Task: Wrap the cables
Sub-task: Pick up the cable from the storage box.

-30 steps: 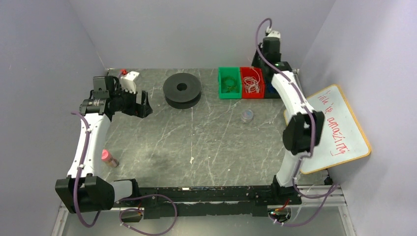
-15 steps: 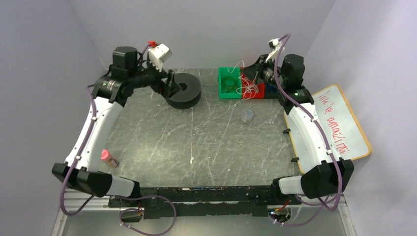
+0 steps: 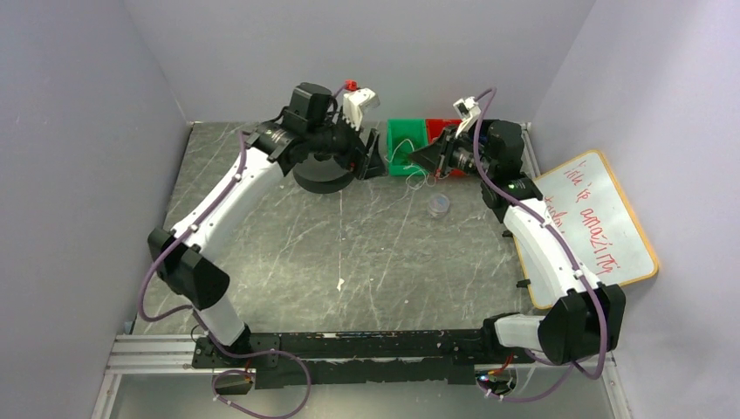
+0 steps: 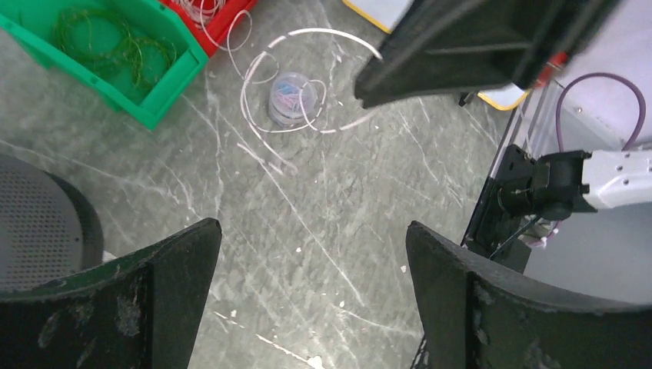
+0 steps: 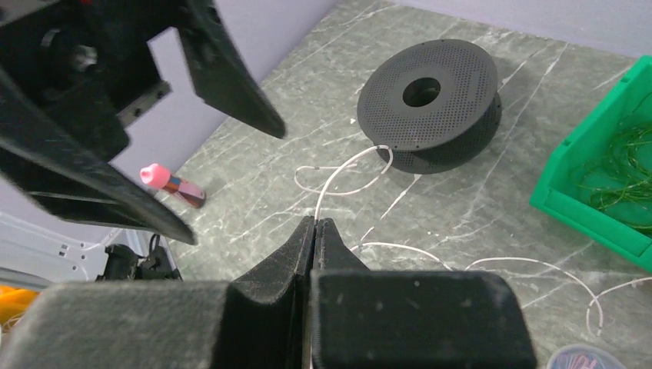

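Mid-desk [image 3: 349,249]: white wire [image 5: 338,171] loops slack over the clear vial [image 4: 288,96] and trails to the red bin [image 4: 207,11]. Right fingers [image 5: 288,257] are clenched on it, lifted. Left fingers [image 4: 173,265] are spread wide and empty, facing them beside the black spool [image 5: 427,100]. Pickup looks done, wrapping not started. Next: get the free end onto the spool.

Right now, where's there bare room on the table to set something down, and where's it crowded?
The broad middle of the table is bare, from the clear jar down to the base rail, except one small white scrap. The far edge is crowded: black spool, green bin, loose cable.
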Available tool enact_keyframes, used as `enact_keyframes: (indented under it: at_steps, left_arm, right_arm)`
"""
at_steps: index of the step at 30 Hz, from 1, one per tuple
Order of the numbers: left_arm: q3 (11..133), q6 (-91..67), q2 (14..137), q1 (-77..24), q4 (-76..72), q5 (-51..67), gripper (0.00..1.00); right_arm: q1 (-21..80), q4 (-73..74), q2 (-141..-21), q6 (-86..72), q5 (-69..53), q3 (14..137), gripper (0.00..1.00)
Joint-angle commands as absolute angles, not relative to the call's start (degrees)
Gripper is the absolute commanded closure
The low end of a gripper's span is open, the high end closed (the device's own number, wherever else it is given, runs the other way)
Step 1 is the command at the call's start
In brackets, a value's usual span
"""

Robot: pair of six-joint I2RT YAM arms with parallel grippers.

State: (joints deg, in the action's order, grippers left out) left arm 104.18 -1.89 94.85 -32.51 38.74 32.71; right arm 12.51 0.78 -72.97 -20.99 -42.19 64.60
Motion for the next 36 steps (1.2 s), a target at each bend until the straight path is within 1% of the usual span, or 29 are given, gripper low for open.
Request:
enact_keyframes:
  at_steps: [1, 8, 10, 13, 18, 23, 28, 33, 36]
  left_arm:
    - [108.1, -8.6, 97.6, -33.9, 36.6, 29.3, 0.05]
    - [109.0, -13.8, 101.1, -34.7, 35.4, 28.1, 0.05]
    - [109.7, -14.9, 101.8, -34.8, 35.2, 27.9, 0.11]
    - [110.5, -15.6, 102.4, -34.8, 35.5, 26.5, 0.15]
    - [109.8, -16.5, 102.0, -34.8, 35.0, 26.2, 0.25]
    - [110.0, -16.5, 102.3, -34.8, 35.4, 25.2, 0.31]
    - [110.2, -16.9, 102.7, -34.7, 35.4, 25.1, 0.33]
    - [110.8, -16.9, 103.4, -34.8, 35.7, 25.0, 0.46]
    - [110.9, -16.8, 103.5, -34.7, 35.9, 24.5, 0.57]
  right_arm:
    - [13.4, -4.5, -70.3, -20.2, -41.6, 64.0, 1.00]
    - [14.1, -4.8, -68.9, -17.7, -40.4, 62.7, 1.00]
    - [14.1, -4.6, -68.8, -17.1, -40.0, 62.6, 1.00]
    - [14.2, -4.5, -68.8, -16.4, -39.6, 62.3, 1.00]
    - [14.6, -4.5, -69.2, -16.1, -39.6, 62.1, 1.00]
    - [15.1, -4.3, -69.1, -15.5, -39.2, 62.1, 1.00]
    - [15.3, -4.3, -69.0, -15.2, -39.2, 62.1, 1.00]
    - [15.5, -4.2, -69.0, -15.0, -39.3, 61.9, 1.00]
    - [15.5, -4.3, -68.7, -14.9, -39.2, 61.7, 1.00]
